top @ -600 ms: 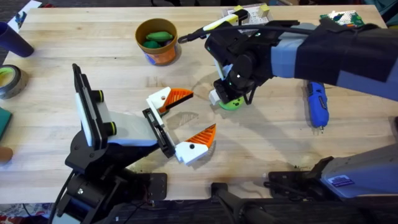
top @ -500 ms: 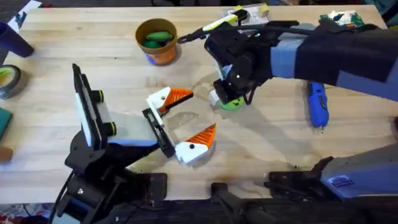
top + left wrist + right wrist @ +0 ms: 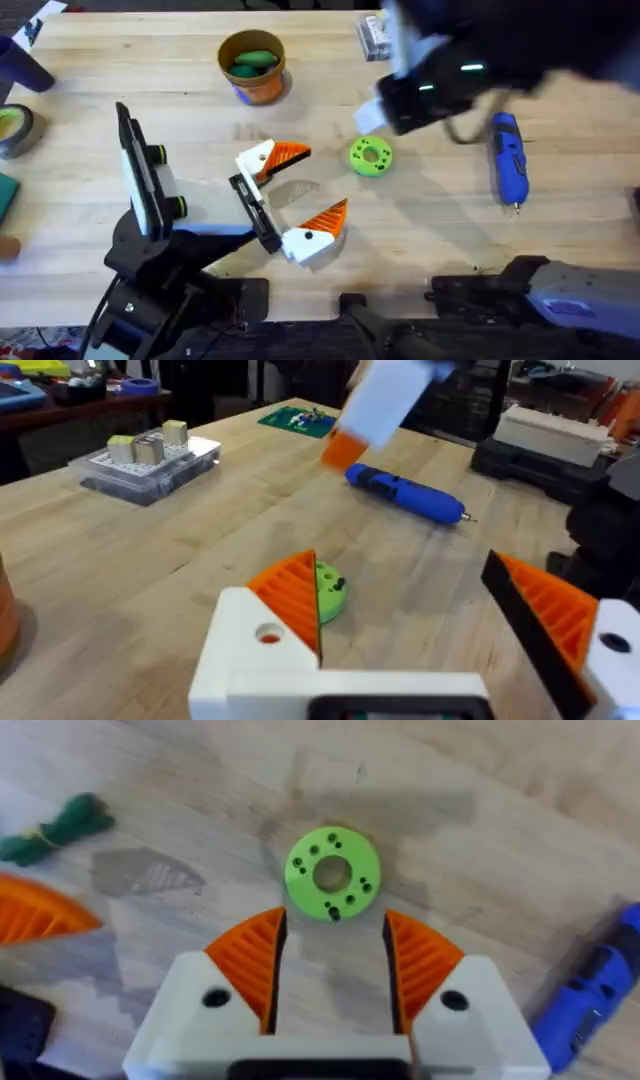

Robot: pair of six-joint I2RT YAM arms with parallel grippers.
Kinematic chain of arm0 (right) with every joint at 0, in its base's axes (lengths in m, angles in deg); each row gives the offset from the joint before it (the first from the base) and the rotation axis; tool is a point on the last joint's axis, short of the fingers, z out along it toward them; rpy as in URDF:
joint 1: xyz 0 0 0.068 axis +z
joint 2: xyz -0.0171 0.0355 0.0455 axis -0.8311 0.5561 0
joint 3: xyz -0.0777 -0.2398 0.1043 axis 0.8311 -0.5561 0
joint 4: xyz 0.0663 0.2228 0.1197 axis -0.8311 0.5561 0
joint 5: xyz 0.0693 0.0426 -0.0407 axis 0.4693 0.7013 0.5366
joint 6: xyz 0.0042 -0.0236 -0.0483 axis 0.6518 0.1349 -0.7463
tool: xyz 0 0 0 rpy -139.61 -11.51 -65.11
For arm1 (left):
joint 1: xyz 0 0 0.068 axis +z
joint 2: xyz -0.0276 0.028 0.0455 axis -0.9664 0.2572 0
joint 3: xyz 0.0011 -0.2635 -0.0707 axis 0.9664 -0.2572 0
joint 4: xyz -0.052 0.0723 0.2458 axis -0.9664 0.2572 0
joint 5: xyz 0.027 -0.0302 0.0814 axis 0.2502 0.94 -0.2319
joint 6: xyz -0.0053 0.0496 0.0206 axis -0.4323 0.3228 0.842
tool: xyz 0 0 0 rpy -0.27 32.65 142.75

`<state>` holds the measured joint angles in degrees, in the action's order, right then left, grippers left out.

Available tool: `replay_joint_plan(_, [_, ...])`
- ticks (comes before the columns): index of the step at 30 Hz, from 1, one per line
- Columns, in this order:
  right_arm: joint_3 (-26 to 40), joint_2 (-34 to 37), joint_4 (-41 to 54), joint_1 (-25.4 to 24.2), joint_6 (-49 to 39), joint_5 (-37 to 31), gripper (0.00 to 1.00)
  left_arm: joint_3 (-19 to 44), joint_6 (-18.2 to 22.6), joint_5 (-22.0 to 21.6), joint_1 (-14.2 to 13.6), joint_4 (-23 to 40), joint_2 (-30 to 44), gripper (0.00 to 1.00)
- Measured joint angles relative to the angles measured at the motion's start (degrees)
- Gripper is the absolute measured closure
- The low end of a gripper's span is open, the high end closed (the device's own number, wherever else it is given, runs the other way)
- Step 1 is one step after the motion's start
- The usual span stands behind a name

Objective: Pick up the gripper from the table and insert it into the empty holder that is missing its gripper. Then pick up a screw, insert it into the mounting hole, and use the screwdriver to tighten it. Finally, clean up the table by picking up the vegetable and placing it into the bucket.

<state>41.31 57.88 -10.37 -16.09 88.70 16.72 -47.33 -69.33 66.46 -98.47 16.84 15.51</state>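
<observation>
A lime-green disc with a centre hole, lies flat on the table. My right gripper (image 3: 333,935) hangs open straight above the disc (image 3: 331,874) and apart from it, holding nothing. In the overhead view the right arm (image 3: 450,80) is a dark blur high over the table. My left gripper (image 3: 320,181) rests open and empty just left of the disc (image 3: 330,590). The blue screwdriver (image 3: 508,160) lies to the right on the wood. At the back left stands the orange bucket (image 3: 262,88). A black screw shows in the disc.
A darker green lump (image 3: 250,60) sits inside the bucket. A clear parts box (image 3: 150,460) stands at the back, with a green circuit board (image 3: 305,420) beyond the screwdriver (image 3: 405,490). A dark blue cup (image 3: 20,60) and a tape roll (image 3: 15,130) are at the far left.
My right gripper, down at the green disc before, has risen and pulled back to the right. The disc stays on the table, uncovered. The left arm has not moved.
</observation>
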Motion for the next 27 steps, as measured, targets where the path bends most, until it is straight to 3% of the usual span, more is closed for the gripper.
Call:
replay_joint_plan(10, [-0.31, -20.87, 5.1, -0.28, 1.33, -3.24, 0.439, 0.0, -0.02, -0.02, 0.0, 0.0, -0.01, 0.008])
replay_joint_plan(15, [-8.26, -27.8, 1.94, -0.31, 4.8, -3.8, 0.439, 0.0, 0.0, 0.0, 0.0, 0.0, 0.0, 0.008])
replay_joint_plan(22, [-23.84, -26.0, -9.63, -0.33, 7.62, -0.78, 0.439, 0.0, 0.0, -0.02, 0.0, 0.0, 0.0, 0.008])
replay_joint_plan(27, [-27.55, -20.33, -13.59, -0.33, 7.52, 0.45, 0.439, 0.0, 0.0, -0.01, 0.0, 0.0, 0.0, 0.008])
